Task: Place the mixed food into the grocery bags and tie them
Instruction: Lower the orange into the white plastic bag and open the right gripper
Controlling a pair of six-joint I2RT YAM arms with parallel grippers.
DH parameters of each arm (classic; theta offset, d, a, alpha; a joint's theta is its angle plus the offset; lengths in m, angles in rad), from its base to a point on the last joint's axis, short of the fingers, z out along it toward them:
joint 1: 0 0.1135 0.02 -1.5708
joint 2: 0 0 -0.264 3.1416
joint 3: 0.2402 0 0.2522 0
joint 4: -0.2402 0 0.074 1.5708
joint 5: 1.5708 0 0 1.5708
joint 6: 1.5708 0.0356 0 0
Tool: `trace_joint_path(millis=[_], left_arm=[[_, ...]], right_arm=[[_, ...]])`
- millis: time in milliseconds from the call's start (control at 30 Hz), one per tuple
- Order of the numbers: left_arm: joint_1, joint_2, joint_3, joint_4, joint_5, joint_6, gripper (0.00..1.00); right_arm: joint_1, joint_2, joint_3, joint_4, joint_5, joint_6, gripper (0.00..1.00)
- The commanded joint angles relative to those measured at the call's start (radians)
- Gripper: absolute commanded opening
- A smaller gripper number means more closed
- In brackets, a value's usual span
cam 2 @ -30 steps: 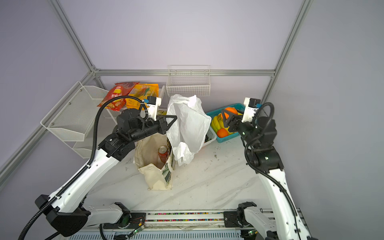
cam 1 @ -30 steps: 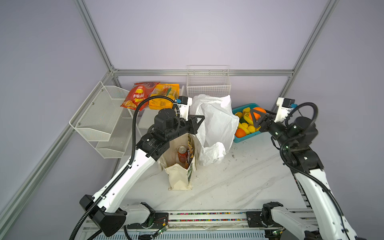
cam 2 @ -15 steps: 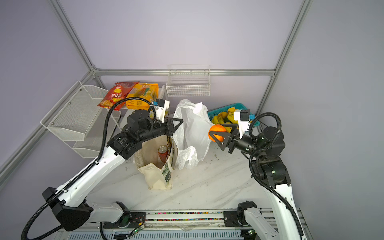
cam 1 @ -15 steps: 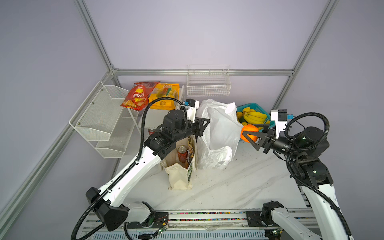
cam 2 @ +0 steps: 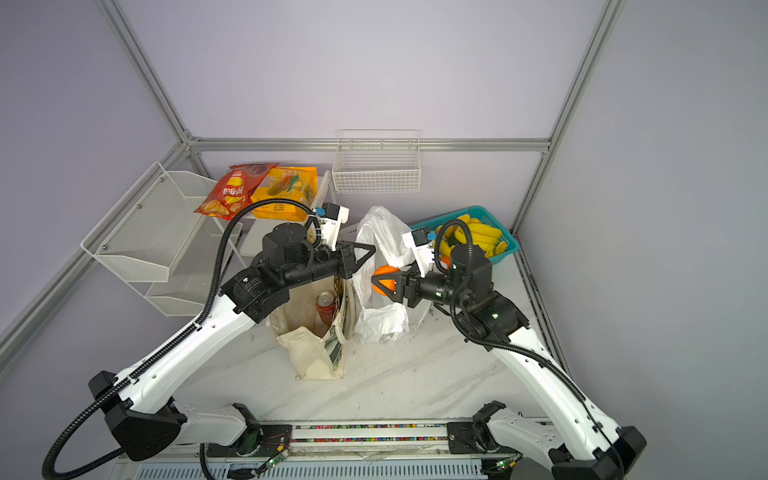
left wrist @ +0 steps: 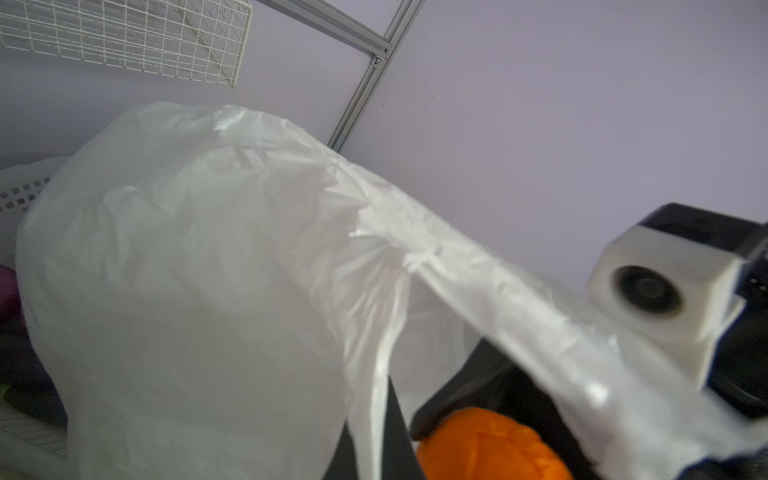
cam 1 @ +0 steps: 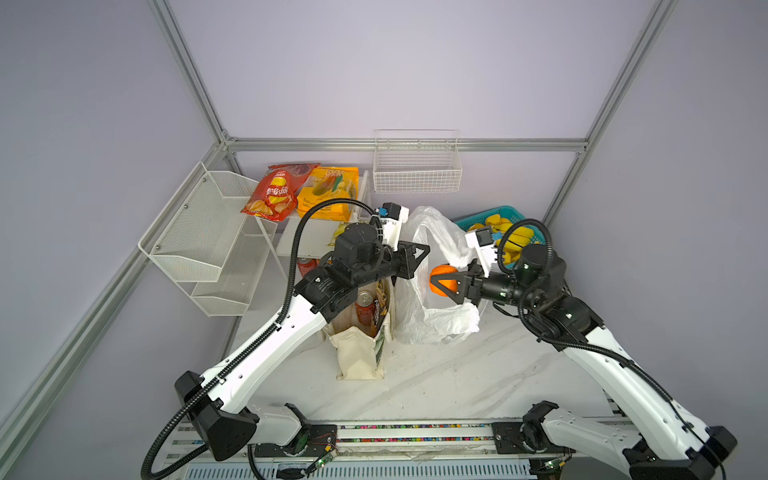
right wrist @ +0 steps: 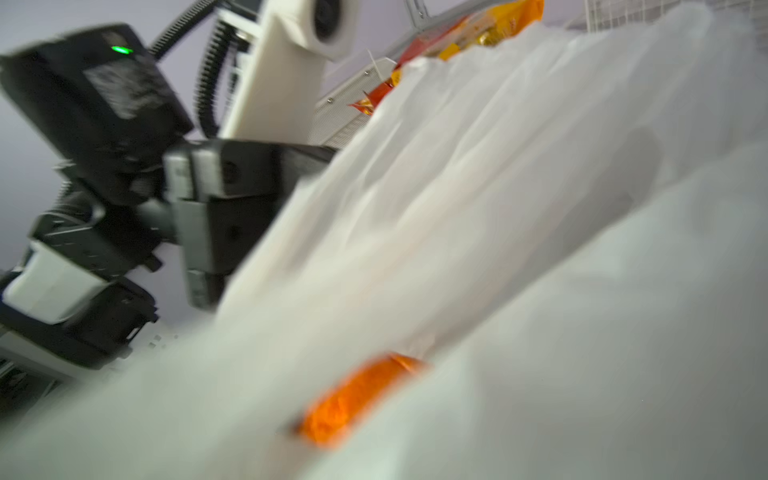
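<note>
My left gripper (cam 1: 424,251) pinches the white plastic bag (cam 1: 432,328) by its rim, the bag standing at three o'clock of the canvas tote (cam 1: 357,353). My right gripper (cam 1: 436,283) clamps an orange (cam 1: 444,276) at the bag's mouth; the drink can (cam 1: 365,307) stands in the tote.

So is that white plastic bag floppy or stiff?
Probably floppy: the white plastic carrier bag looks thin and crumpled, its bottom slumped on the table. Its rim seems held up by the left gripper, so released it would likely collapse.
</note>
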Motion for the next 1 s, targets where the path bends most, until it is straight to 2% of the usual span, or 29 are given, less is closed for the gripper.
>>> trace_joint_path(millis=[0,67,200,333,567,800,967], left_arm=[[-0.004,-0.039,-0.037,0.048,0.067,-0.096,0.0],[-0.011,-0.047,-0.063,0.082,0.11,-0.158,0.0],[-0.052,-0.048,-0.068,0.116,0.197,-0.244,0.0],[-0.085,-0.064,-0.098,0.132,0.167,-0.27,0.0],[-0.078,-0.074,-0.163,0.185,0.122,-0.293,0.0],[-0.049,-0.083,-0.19,0.177,0.097,-0.297,0.0],[-0.025,-0.089,-0.206,0.162,0.104,-0.302,0.0]], right_arm=[[0.02,0.004,0.004,-0.014,0.269,-0.019,0.43],[0.022,0.005,0.013,-0.091,0.337,-0.055,0.44],[0.022,-0.043,0.002,-0.211,0.371,-0.07,0.46],[0.022,-0.074,-0.003,-0.298,0.38,-0.062,0.49],[0.023,-0.018,-0.028,-0.273,0.353,-0.031,0.58],[0.022,0.014,0.004,-0.363,0.481,-0.045,0.64],[0.022,0.01,-0.005,-0.364,0.46,-0.058,0.74]])
